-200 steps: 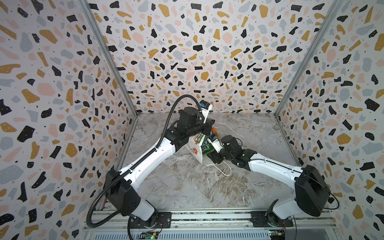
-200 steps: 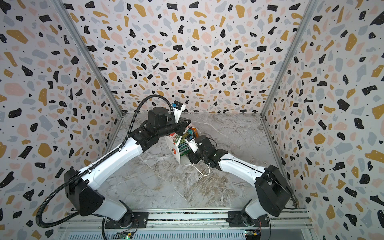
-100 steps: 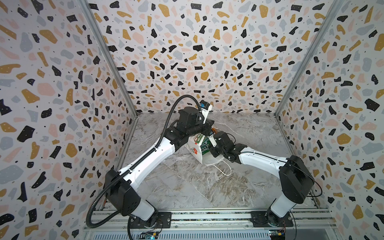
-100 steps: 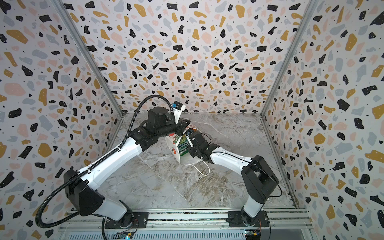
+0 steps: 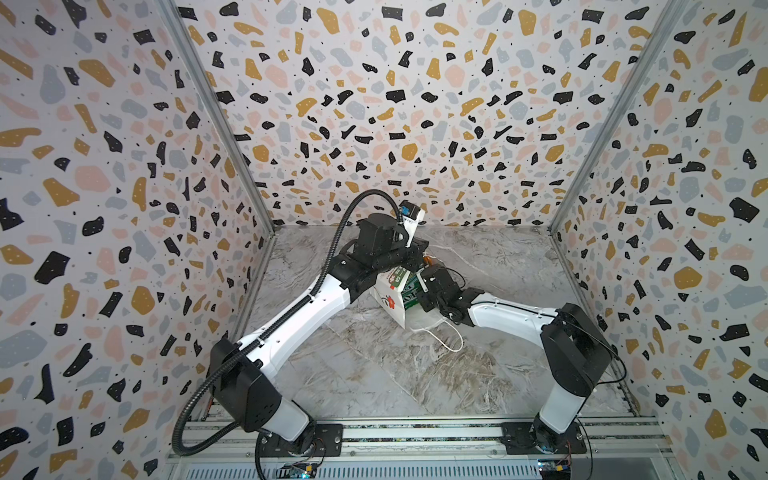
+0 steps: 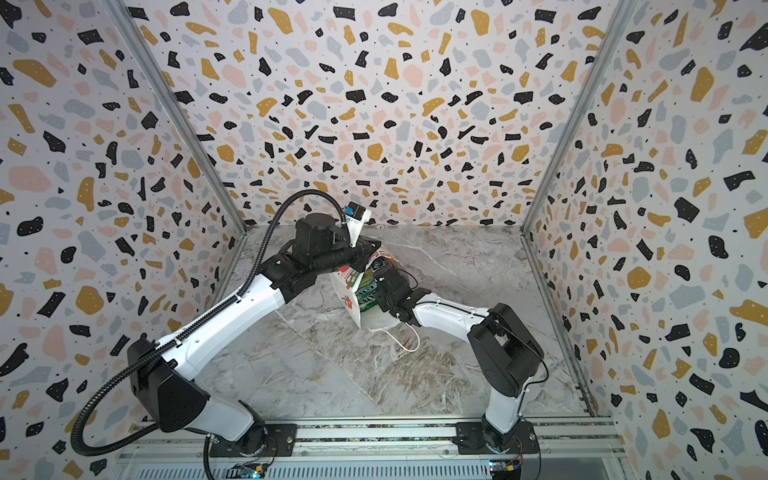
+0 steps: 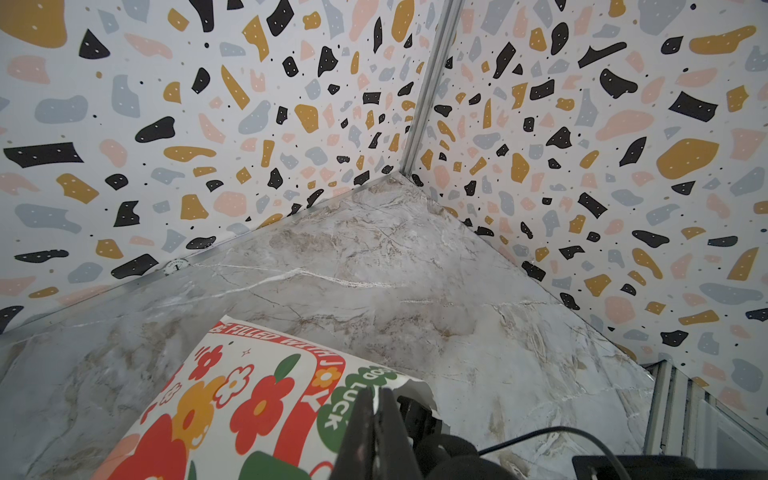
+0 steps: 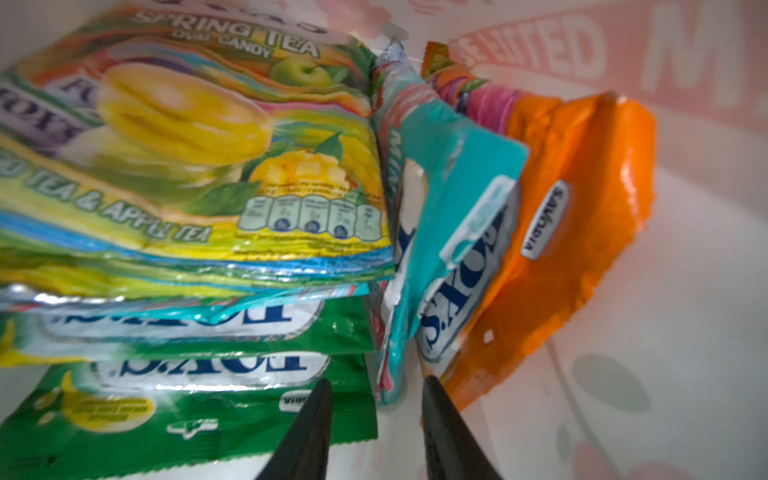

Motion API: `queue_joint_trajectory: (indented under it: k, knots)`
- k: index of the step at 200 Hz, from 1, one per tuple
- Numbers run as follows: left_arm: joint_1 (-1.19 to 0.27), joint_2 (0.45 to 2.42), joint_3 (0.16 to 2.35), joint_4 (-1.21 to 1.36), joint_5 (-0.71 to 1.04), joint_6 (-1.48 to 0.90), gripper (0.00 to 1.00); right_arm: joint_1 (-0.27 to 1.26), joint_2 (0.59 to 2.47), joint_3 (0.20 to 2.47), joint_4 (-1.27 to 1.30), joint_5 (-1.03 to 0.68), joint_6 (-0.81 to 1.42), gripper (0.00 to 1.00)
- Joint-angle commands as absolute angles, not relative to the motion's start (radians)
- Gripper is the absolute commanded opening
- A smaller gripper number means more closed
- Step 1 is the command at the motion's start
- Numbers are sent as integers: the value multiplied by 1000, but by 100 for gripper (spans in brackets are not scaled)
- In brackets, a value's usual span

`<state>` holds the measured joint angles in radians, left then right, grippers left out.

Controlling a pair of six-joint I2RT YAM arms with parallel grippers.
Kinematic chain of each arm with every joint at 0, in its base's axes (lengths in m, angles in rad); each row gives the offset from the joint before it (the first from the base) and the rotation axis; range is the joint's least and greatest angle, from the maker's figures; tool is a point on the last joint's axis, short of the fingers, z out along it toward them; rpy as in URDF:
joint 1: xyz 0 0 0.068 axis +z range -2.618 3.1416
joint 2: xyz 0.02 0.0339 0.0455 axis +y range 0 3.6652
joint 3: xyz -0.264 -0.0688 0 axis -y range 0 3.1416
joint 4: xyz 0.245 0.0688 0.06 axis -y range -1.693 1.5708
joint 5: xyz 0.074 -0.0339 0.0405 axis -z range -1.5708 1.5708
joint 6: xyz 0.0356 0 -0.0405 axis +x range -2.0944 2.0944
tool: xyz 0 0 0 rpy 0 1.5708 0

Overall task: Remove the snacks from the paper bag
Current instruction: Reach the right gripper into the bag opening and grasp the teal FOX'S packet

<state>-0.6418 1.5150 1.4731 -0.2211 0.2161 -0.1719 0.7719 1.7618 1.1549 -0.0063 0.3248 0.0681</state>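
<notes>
**Tabletop cell, bag being emptied.** A grey marbled tabletop [image 5: 374, 374] is serving as the work surface. Terrazzo-patterned walls [image 5: 374, 104] are enclosing it on three sides and meeting at metal corner posts [image 5: 216, 124]. A metal rail [image 5: 415, 432] is running along the front edge and carrying both arm bases.

The paper bag [image 5: 390, 301] is lying tilted near the middle of the tabletop in both top views. Its mouth is facing the right arm [image 5: 511, 316], and one white cord handle [image 5: 451, 338] is trailing on the surface beside it. The left arm [image 5: 299, 320], with a black ribbed cable hose [image 5: 332, 257] looping over it, is reaching over the bag and hiding its upper edge from above.

In the left wrist view the left gripper [image 7: 376, 411] is pinching the bag's crumpled rim, fingers pressed together. The right wrist is filling the bag's mouth in both top views.

Seen from the right wrist, the snacks [image 8: 208, 249] are lying inside the bag:
- a green-yellow packet [image 8: 187, 145] is topping a stack;
- a teal packet [image 8: 457, 208] is standing on edge beside the stack;
- an orange packet [image 8: 582, 208] is leaning against the bag's inner wall.

The right gripper [image 8: 376, 415] is sitting inside the bag with its jaws apart. The teal packet's lower edge is lying between the tips, and contact cannot be judged.
</notes>
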Motion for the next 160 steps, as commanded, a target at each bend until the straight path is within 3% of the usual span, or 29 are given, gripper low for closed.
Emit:
queue_joint_trajectory:
  k: [1, 67, 133, 160]
  knots:
    - [-643, 1493, 1526, -172, 221, -161, 0, 770, 1774, 1184, 30, 375, 87, 37]
    - [-643, 1495, 1523, -170, 213, -161, 0, 755, 1844, 1221, 52, 381, 81, 36]
    - [-643, 1505, 1502, -144, 147, -194, 0, 749, 1779, 1170, 79, 232, 67, 2]
    - [-643, 1511, 1491, -135, 97, -213, 0, 749, 1703, 1105, 98, 165, 70, 0]
